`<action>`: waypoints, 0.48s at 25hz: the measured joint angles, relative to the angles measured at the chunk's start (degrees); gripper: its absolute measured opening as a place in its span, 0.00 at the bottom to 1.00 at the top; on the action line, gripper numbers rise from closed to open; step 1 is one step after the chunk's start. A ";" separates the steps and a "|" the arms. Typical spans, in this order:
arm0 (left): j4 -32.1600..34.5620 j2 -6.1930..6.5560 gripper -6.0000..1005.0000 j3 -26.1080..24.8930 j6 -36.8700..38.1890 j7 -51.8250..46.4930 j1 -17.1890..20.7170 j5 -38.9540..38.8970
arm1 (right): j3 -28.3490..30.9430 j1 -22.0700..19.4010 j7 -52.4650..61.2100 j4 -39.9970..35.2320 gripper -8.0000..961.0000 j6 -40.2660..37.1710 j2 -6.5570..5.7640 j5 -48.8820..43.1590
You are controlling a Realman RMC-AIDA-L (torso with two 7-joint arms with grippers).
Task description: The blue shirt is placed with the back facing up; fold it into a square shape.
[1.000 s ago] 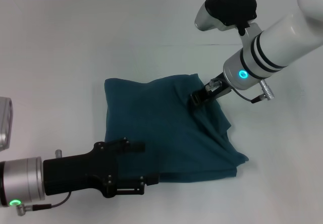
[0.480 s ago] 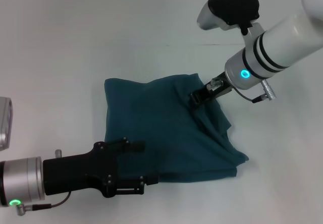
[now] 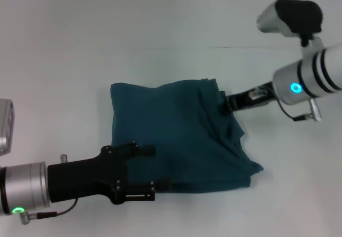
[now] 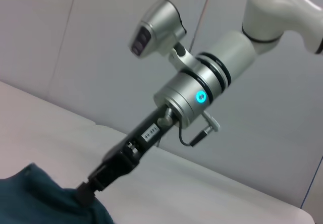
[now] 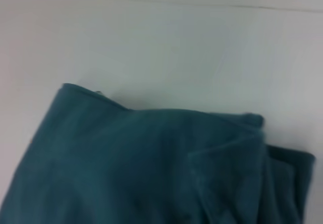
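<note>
From the head camera, the blue shirt (image 3: 176,135) lies folded into a rough, rumpled block on the white table (image 3: 80,45), about midway across it and somewhat toward the near edge, plain side up, with a loose flap trailing out at its near right corner. The right gripper (image 3: 231,103) reaches in from the right side and its dark tip meets the far right edge of the shirt; whether its jaws are open or pinching the cloth I cannot tell. The left gripper (image 3: 152,168) comes in low from the near left corner of the table, its black body lying over the shirt's near left part, and its jaws are open. In the left wrist view, the right gripper (image 4: 87,193) slants down on its silver arm, a blue light ring glowing on the wrist, and its tip touches a raised hump of the shirt (image 4: 45,201). In the right wrist view, only the shirt (image 5: 151,163) shows, creased, one folded corner overlapping another layer, resting on the pale table (image 5: 151,47).
</note>
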 joint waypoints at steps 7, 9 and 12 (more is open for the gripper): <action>-0.11 -0.18 0.90 0.00 -0.01 -0.11 -0.76 -0.01 | 4.68 -3.60 -3.23 0.25 0.03 1.56 -0.26 0.49; -0.13 -0.19 0.90 0.01 -0.02 -0.16 -1.01 0.00 | 6.49 -3.92 -4.27 0.26 0.03 1.75 -0.28 0.49; -0.13 -0.19 0.90 0.00 -0.18 -0.18 -1.25 0.00 | 8.04 -3.90 -5.12 0.31 0.03 2.16 -0.76 0.49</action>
